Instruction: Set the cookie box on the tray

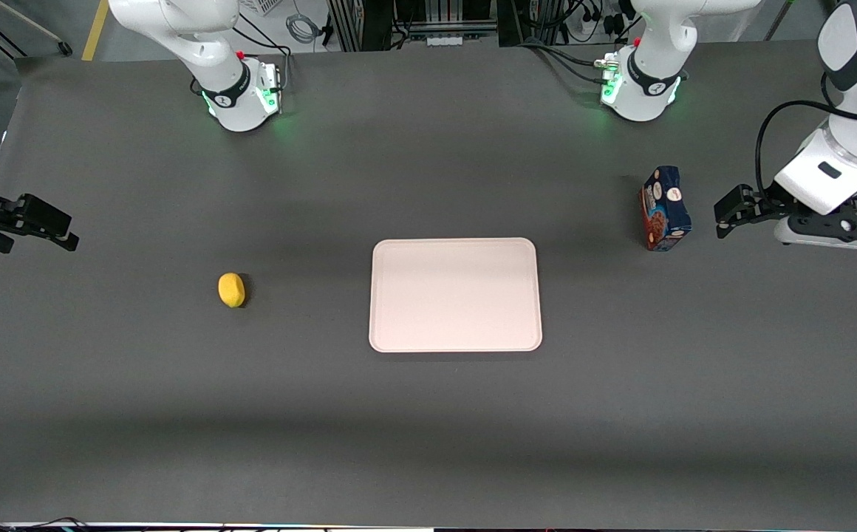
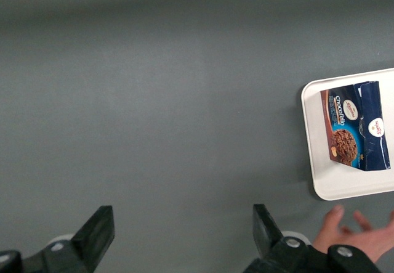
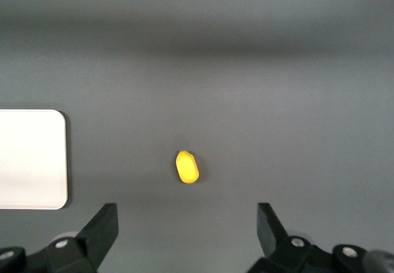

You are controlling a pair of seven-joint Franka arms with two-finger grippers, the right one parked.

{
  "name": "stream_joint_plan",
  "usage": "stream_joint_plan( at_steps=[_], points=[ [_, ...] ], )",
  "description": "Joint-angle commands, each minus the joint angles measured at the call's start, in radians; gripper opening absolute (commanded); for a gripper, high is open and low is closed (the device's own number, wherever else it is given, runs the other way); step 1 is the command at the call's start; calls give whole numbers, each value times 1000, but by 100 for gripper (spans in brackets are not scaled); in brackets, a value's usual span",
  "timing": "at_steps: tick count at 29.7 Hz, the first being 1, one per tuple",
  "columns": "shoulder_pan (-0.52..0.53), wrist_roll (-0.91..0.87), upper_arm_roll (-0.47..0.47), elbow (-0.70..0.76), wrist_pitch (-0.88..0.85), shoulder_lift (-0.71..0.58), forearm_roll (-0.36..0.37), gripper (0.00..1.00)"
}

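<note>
In the front view the dark blue cookie box (image 1: 665, 210) stands upright on the table, off the pale pink tray (image 1: 455, 294), toward the working arm's end. My left gripper (image 1: 724, 219) hovers just beside the box, farther out toward that end, not touching it. The left wrist view shows the gripper (image 2: 182, 225) open, with only bare table between its fingers. That same view shows the cookie box (image 2: 357, 126) standing upright on the tray (image 2: 335, 187).
A small yellow lemon-like object (image 1: 231, 290) (image 3: 187, 167) lies on the dark table mat toward the parked arm's end. A person's hand (image 2: 357, 231) shows just off the tray's edge in the left wrist view.
</note>
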Motion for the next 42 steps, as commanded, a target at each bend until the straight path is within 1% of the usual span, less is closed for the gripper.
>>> stream_joint_plan(
  at_steps=[1,14,22,28,33,38,42],
  points=[
    [0,-36,4,-140,89,-69,12,100],
    [2,-38,4,-286,230,-57,23,100],
    [2,-38,2,-320,259,-20,27,100],
    [2,-38,2,-395,379,-10,27,100],
    [6,-38,4,-418,426,24,27,100],
    [6,-36,2,-485,534,39,27,100],
    [6,-36,2,-498,545,46,27,100]
  ],
)
